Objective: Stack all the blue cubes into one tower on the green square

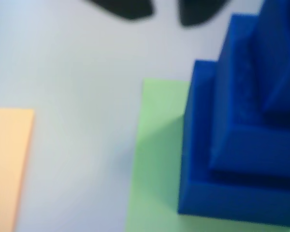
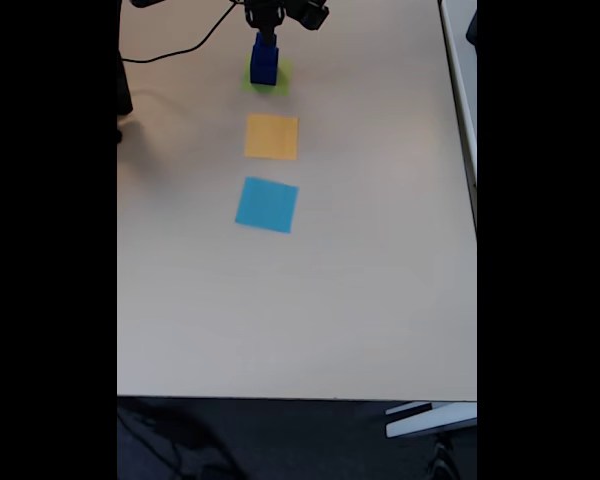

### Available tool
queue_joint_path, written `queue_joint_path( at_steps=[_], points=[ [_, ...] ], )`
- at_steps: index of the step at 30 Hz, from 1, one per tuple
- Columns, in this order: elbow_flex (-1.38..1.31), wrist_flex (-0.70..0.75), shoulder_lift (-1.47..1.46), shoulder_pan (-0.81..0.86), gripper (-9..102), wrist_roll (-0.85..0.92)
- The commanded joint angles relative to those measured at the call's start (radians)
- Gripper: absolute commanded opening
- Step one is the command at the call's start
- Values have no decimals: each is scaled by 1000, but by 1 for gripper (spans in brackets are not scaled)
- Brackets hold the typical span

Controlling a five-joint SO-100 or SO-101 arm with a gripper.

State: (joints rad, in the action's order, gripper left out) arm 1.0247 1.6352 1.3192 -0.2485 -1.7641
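The blue cubes (image 1: 241,145) stand stacked as a stepped tower, largest at the bottom, on the right part of the green square (image 1: 154,159) in the wrist view. In the fixed view the tower (image 2: 264,60) stands on the green square (image 2: 270,80) at the far end of the table. My gripper (image 1: 165,10) shows as two dark fingertips at the top edge of the wrist view. They are apart with nothing between them, to the left of the tower's top. In the fixed view the gripper (image 2: 265,28) hangs right over the tower.
An orange square (image 2: 271,136) and a light-blue square (image 2: 267,204) lie in a row nearer the camera in the fixed view. The orange square (image 1: 9,164) sits at the left of the wrist view. A black cable (image 2: 180,50) runs across the far left.
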Motion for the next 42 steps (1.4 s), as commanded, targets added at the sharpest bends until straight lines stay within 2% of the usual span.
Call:
queue_joint_path(
  at_steps=[1,42],
  points=[
    [-32,-12,80,-18,0,-20],
    [-32,12,97,-46,0,-46]
  ],
)
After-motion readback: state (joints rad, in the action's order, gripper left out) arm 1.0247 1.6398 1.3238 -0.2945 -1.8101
